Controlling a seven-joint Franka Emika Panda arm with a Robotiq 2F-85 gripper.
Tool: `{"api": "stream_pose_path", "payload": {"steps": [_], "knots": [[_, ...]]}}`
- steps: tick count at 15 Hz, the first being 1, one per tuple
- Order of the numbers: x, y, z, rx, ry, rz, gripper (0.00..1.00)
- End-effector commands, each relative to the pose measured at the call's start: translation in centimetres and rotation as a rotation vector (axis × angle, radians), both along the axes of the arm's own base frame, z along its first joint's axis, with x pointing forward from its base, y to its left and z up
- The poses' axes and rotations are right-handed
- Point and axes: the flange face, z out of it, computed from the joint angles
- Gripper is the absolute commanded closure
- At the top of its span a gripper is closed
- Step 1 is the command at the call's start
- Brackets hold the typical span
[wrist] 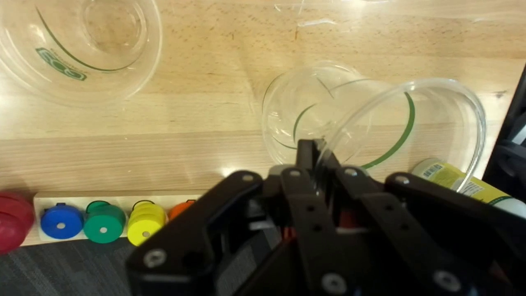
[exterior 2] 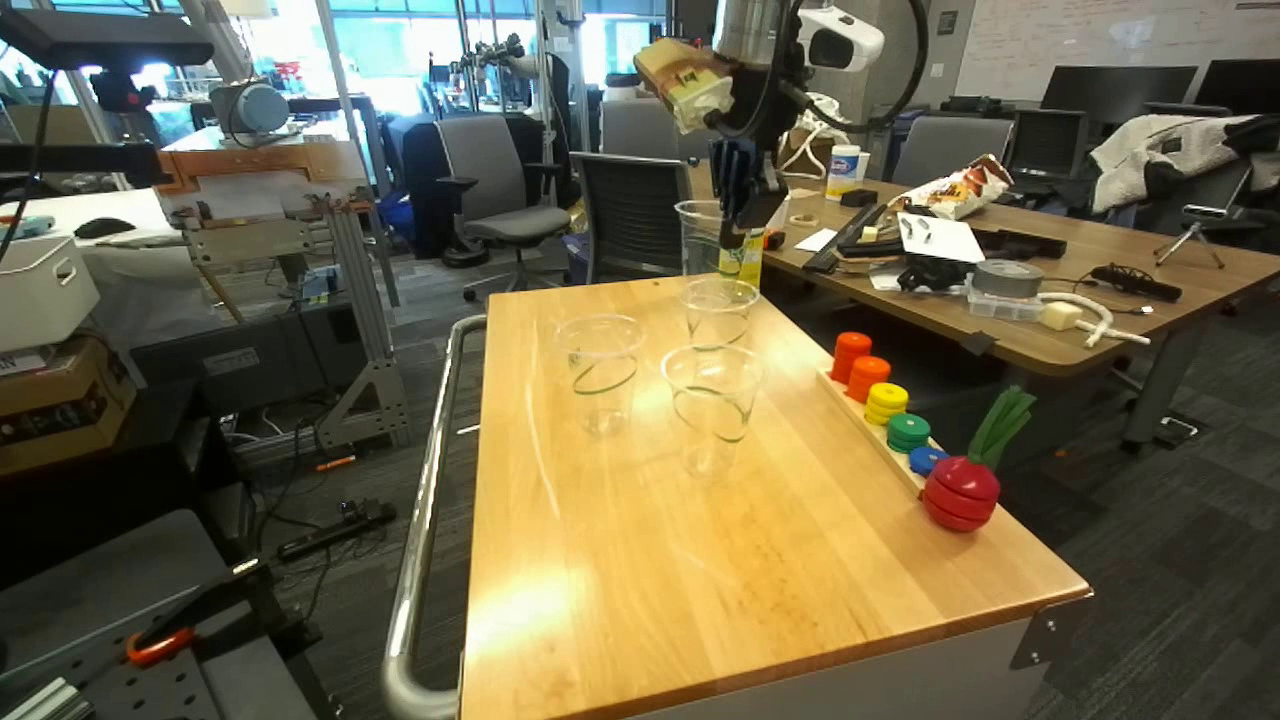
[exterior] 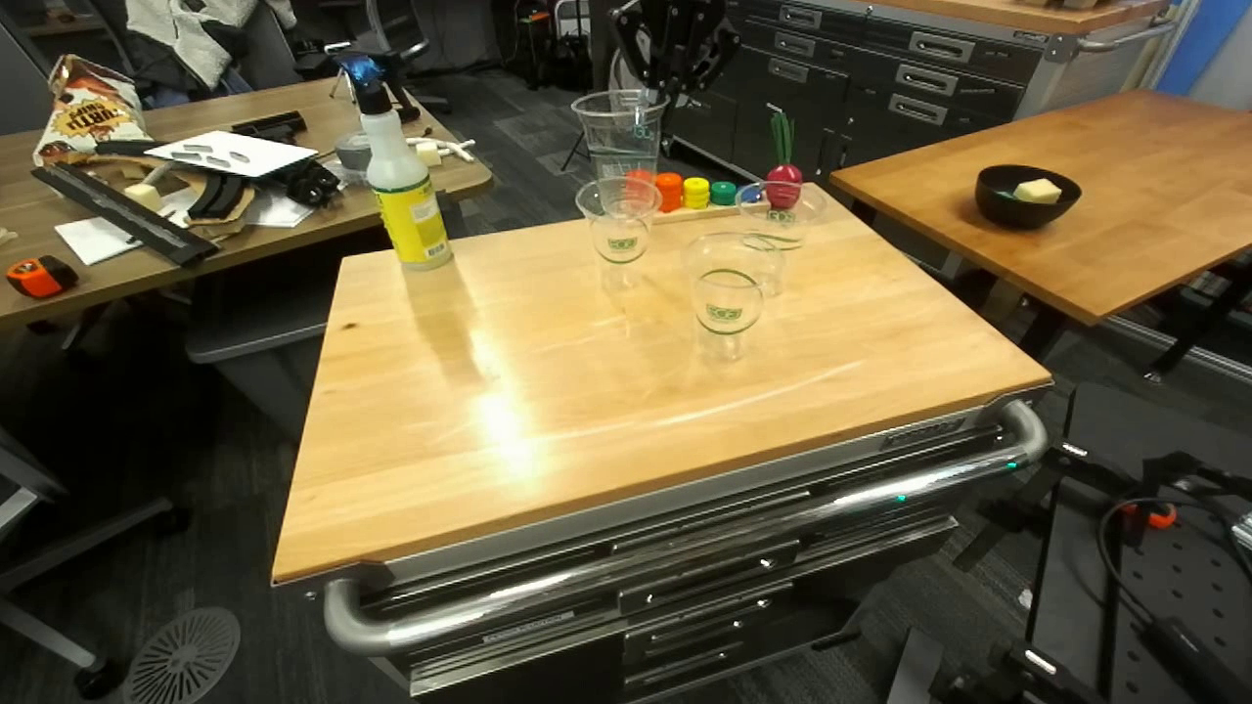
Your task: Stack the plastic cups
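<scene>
My gripper (exterior: pixel 653 95) is shut on the wall of a clear plastic cup (exterior: pixel 614 147), pinched at its rim and held above the table. The gripper (exterior 2: pixel 738 232) and held cup (exterior 2: pixel 698 245) are at the far end in an exterior view. In the wrist view the fingertips (wrist: pixel 316 153) pinch the held cup (wrist: pixel 431 135), which overlaps a standing cup (wrist: pixel 283 115) below it. That standing cup (exterior: pixel 622 244) shows upright in both exterior views. Two more cups stand upright: a front cup (exterior: pixel 726 313) and a right cup (exterior: pixel 780 217). The wrist view shows a cup (wrist: pixel 98 78) at upper left.
A spray bottle with yellow label (exterior: pixel 416 215) stands at the table's corner; its label (wrist: pixel 464 181) shows in the wrist view. A wooden rack of coloured rings (exterior 2: pixel 886 402) and a red radish toy (exterior 2: pixel 960 493) line one edge. Cluttered desk (exterior: pixel 469 176) beyond.
</scene>
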Motion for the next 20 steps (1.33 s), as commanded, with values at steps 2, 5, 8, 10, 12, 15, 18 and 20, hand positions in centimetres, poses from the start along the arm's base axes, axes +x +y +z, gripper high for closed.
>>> {"api": "stream_pose_path", "payload": {"steps": [2,5,8,10,12,15,18,20], "knots": [[0.7,-0.6,-0.8,0.010,-0.035,0.027,0.94],[0.7,-0.6,-1.9,0.006,-0.024,0.057,0.93],[0.8,-0.2,-2.3,-0.006,-0.023,0.098,0.63],[0.8,0.0,-2.3,-0.010,-0.022,0.119,0.49],[0.7,0.1,-2.3,-0.014,-0.018,0.135,0.33],[0.7,-0.1,-2.7,-0.039,-0.010,0.147,0.10],[0.9,0.0,-3.5,-0.040,0.002,0.137,0.00],[1.1,0.1,-4.2,-0.037,0.010,0.129,0.00]]}}
